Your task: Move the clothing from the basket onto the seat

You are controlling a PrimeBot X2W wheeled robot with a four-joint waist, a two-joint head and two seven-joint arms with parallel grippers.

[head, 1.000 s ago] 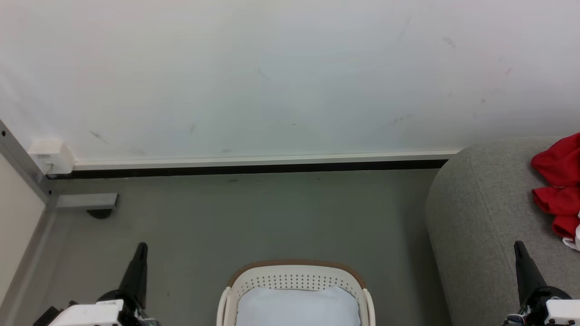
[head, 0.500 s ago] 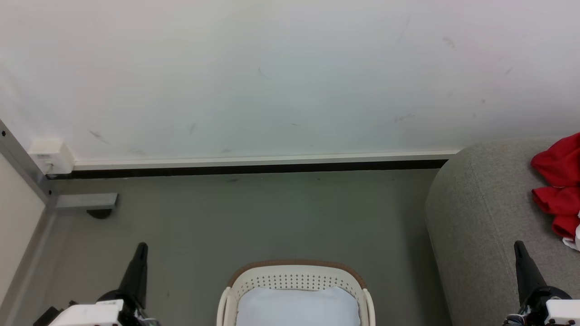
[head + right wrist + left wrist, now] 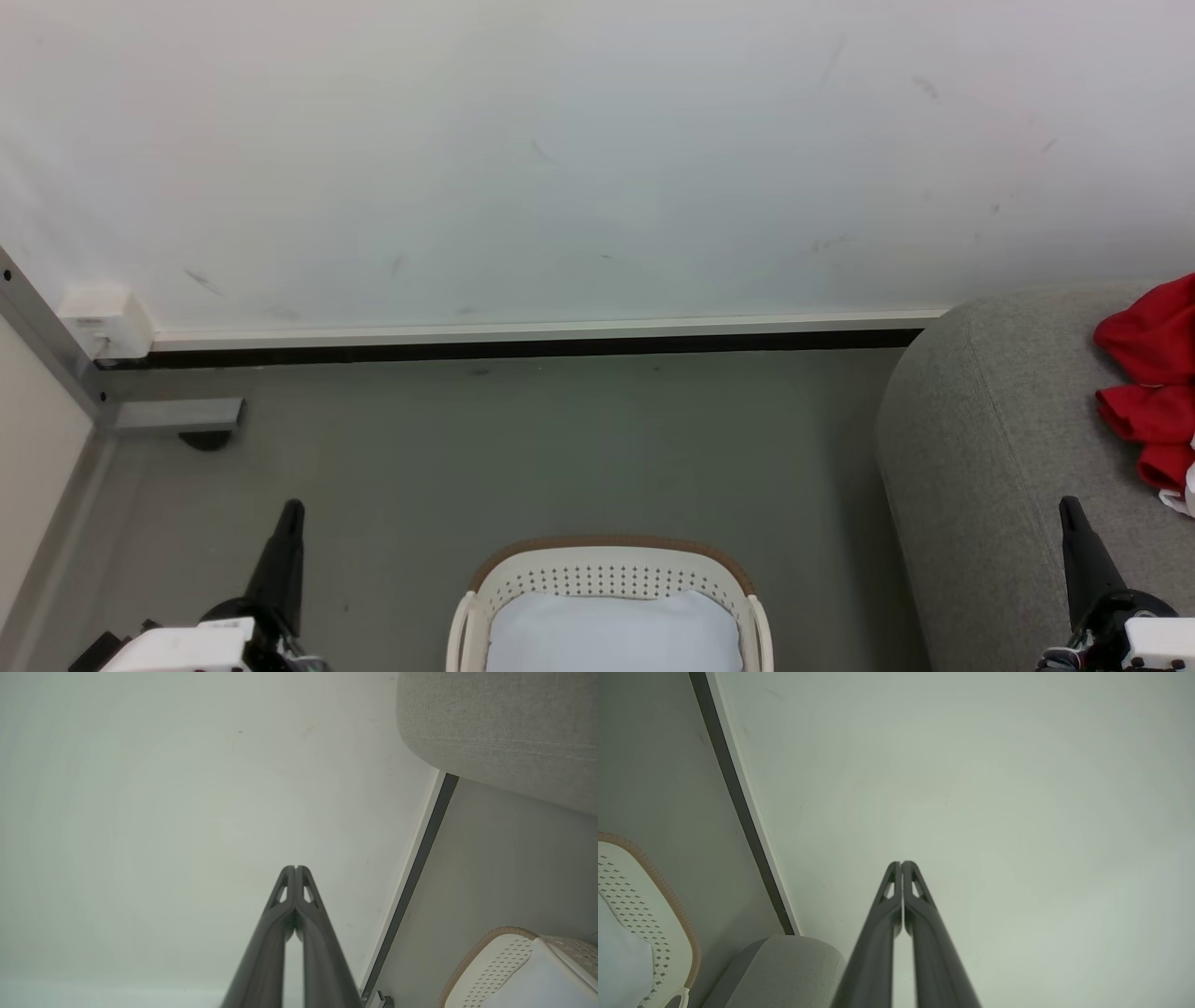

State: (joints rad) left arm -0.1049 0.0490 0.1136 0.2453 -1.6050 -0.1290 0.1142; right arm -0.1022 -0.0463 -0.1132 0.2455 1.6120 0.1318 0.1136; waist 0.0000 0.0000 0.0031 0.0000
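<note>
In the head view the basket (image 3: 607, 549) stood at 6 o'clock, its brown rim curving toward the wall (image 3: 560, 168), and a pale pad (image 3: 611, 635) lay inside it. The clothing (image 3: 1153, 373), red with a bit of white, lay on the seat (image 3: 990, 448) at 3 o'clock, cut by the picture's edge. A strip of grey floor (image 3: 523, 448) separated the seat's rounded edge from the basket, and a wider stretch ran from the rim to the dark baseboard (image 3: 532, 347) toward 12 o'clock. The left hand (image 3: 292, 509) at 7 o'clock and the right hand (image 3: 1069, 506) at 5 o'clock were both fully closed, fingers pressed together, holding nothing.
</note>
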